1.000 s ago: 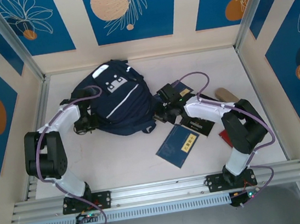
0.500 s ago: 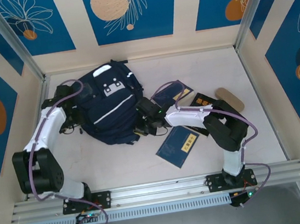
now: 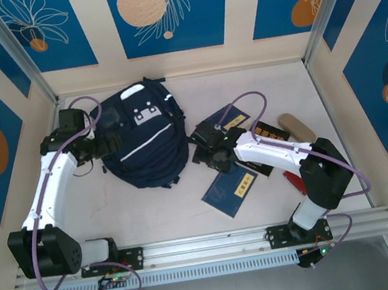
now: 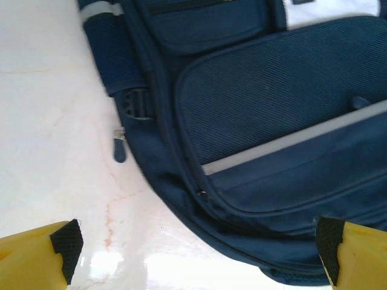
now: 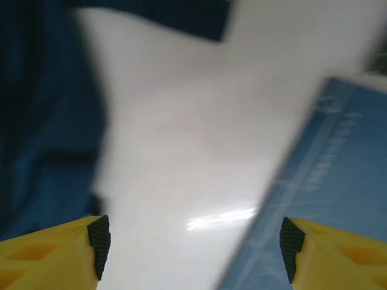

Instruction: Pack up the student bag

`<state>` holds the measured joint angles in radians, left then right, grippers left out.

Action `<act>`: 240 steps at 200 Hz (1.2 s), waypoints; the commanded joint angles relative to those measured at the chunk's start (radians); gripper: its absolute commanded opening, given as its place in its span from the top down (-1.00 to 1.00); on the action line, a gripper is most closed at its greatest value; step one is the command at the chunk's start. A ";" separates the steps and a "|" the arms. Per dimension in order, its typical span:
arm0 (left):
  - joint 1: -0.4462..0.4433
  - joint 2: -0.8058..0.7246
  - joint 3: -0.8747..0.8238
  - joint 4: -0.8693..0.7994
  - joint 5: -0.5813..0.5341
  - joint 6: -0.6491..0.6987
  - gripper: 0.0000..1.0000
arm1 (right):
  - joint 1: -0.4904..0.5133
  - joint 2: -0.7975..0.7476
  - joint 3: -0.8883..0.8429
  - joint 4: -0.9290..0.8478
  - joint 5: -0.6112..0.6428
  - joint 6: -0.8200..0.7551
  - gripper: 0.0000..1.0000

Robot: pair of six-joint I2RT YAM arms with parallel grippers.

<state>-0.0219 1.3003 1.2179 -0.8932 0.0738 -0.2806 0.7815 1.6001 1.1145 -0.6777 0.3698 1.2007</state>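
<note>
We find the left tool (image 4: 198, 241) wide open and empty, the large navy fabric student bag (image 3: 145, 143) just ahead. The right tool (image 5: 193, 238), open and empty, hovers above the tabletop (image 3: 152, 208) between bag and flat blue book (image 3: 230, 189), presumably its next pick.

Left fingers (image 4: 33, 260) wide apart; right fingers (image 5: 42, 257) parted, empty.

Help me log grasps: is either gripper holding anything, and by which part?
Nothing is held. The left gripper is open over the student bag; the right gripper is open over the table.
</note>
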 commanded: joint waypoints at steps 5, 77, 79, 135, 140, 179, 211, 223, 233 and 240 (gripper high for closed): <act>0.000 0.011 -0.017 0.022 0.133 0.025 -1.00 | -0.032 0.033 -0.029 -0.135 0.081 0.026 -0.53; -0.005 0.024 -0.062 0.063 0.236 0.016 -1.00 | -0.048 0.168 -0.006 -0.156 0.070 0.025 -0.55; -0.006 0.024 -0.065 0.064 0.238 0.017 -1.00 | -0.047 0.172 -0.004 -0.154 0.066 0.022 -0.55; -0.007 0.055 -0.068 0.061 0.263 0.040 -1.00 | 0.015 0.318 0.087 -0.032 -0.060 -0.061 -0.54; -0.007 0.056 -0.069 0.065 0.268 0.038 -1.00 | 0.023 0.331 0.097 -0.021 -0.068 -0.067 -0.53; -0.010 0.082 -0.070 0.077 0.294 0.035 -1.00 | 0.074 0.351 0.173 -0.008 -0.063 -0.157 -0.49; -0.041 0.084 -0.089 0.096 0.343 0.026 -1.00 | 0.071 0.219 0.182 -0.051 -0.047 -0.227 -0.50; -0.069 0.091 -0.088 0.086 0.338 0.032 -1.00 | 0.066 0.165 0.163 -0.088 -0.037 -0.219 -0.51; -0.096 0.097 -0.086 0.080 0.334 0.034 -1.00 | 0.060 0.118 0.135 -0.123 -0.029 -0.194 -0.51; -0.117 0.102 -0.086 0.077 0.332 0.032 -1.00 | 0.053 0.089 0.107 -0.141 -0.031 -0.178 -0.51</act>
<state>-0.0795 1.3880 1.1362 -0.8070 0.3714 -0.2588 0.8482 1.8156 1.2797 -0.7273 0.3454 1.0126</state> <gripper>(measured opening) 0.999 0.756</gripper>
